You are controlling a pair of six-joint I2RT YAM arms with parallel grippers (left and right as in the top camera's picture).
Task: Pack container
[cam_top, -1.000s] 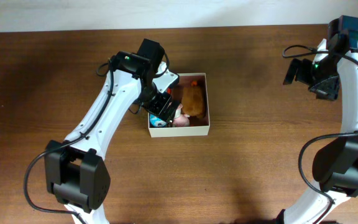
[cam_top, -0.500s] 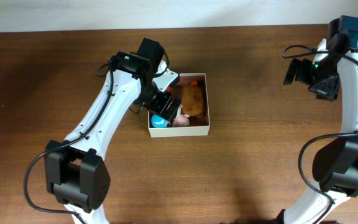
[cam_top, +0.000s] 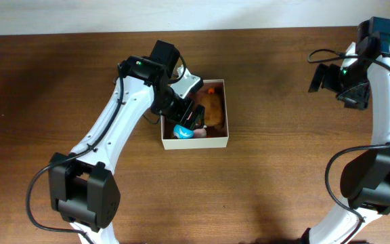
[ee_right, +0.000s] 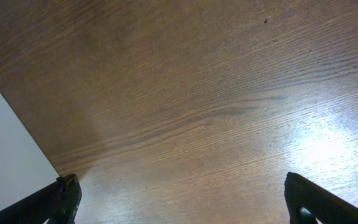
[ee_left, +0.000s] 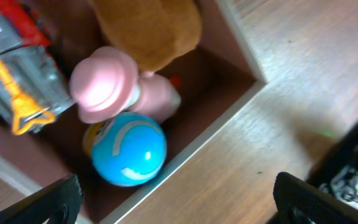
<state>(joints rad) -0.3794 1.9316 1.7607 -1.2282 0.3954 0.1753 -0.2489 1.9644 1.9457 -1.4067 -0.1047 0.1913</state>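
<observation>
The container is a square white-walled box near the table's middle, and its wall also shows in the left wrist view. Inside lie a brown plush, a pink toy, a blue ball and a red and grey packaged toy. My left gripper hovers over the box's left part, open and empty, its fingertips wide apart above the blue ball and the front wall. My right gripper is open and empty, high over bare table at the far right.
The brown wooden table surrounds the box. In the right wrist view the open fingertips hang over bare wood, with a white edge at the left.
The blue ball lies in the box's front left corner. The left gripper has moved right over the box, still empty. The right arm has not moved.
</observation>
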